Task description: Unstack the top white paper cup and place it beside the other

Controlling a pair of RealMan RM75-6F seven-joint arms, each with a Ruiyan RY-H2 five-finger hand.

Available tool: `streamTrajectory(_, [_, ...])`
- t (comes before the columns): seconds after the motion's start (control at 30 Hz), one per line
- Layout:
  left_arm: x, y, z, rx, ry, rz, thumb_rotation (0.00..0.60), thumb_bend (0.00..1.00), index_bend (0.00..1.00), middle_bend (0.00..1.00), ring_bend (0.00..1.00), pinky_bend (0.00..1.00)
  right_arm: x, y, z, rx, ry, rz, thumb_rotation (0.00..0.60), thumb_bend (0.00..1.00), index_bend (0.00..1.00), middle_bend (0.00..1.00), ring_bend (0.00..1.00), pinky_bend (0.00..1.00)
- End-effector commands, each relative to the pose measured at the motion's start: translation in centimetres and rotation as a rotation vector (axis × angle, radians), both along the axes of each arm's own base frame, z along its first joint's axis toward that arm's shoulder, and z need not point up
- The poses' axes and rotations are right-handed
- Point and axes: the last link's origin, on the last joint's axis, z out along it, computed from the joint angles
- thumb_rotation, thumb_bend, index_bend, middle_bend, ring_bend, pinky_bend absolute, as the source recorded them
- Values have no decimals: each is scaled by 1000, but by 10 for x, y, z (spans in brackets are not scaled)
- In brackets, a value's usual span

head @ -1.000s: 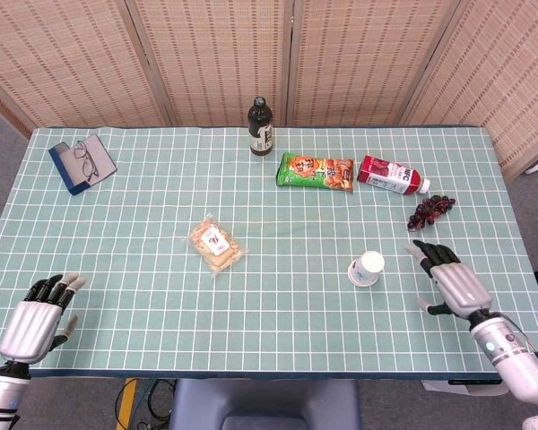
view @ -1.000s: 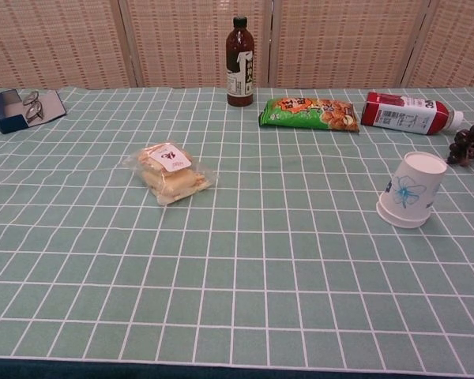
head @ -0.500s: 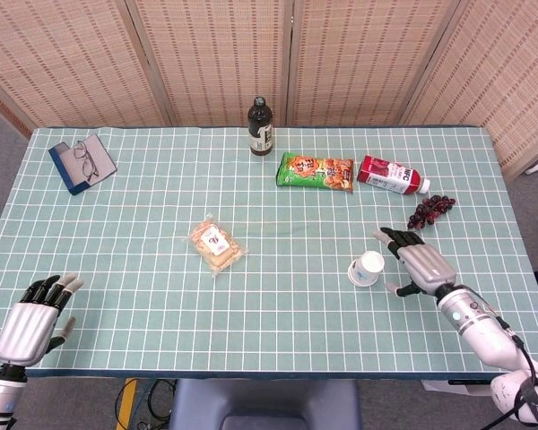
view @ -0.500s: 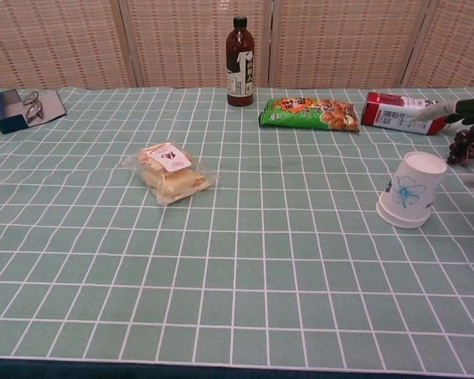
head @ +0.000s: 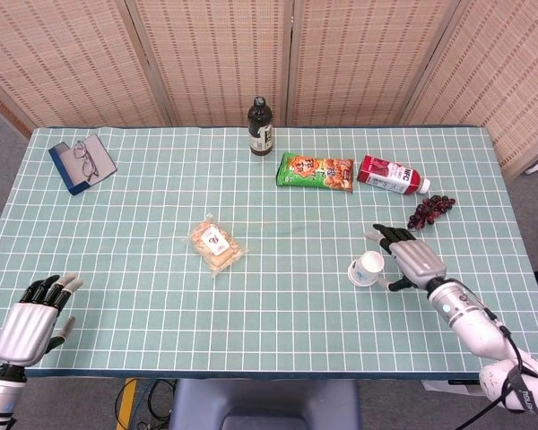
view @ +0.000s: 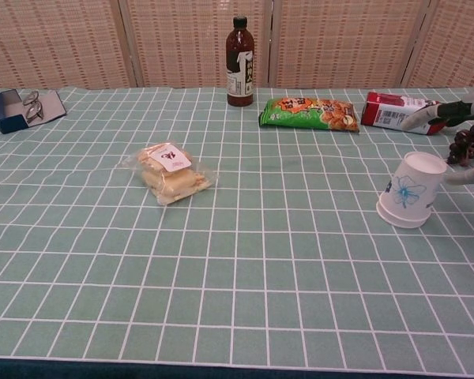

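cups (head: pixel 368 268): maybe 2 stacked | bottles (head: pixel 261 126): 2 | snack packs (head: pixel 316 171): 2

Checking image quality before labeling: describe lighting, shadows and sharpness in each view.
Head view: even, soft light, faint shadows, paper cup and right hand sharp. Chest view: equally even, cup crisp, no glare; the right hand's fingers are cut off by the frame edge.

Paper cup (head: pixel 367 268) just left of right hand (head: pixel 411 258) (not touching).
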Motion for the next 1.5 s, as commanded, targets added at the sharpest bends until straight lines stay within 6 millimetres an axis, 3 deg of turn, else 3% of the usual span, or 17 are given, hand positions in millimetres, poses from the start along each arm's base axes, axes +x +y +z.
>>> streamTrajectory(0.03, [0,0,0,-1,-1,0,600,402,239,190,148,170,0,-3,-2,3,1,-2,600,277,111,0,0,0])
streamTrajectory(0.97, [0,0,3,2,-16,-2,600,403,230,190,147,170,0,-10,-17,3,11,-1,600,291,259,0,0,0])
streamTrajectory(1.5, [0,1,2,1,-10,-1,600,403,219,190,148,170,4,-10,-10,-32,12,17,600,295,294,0,0,0])
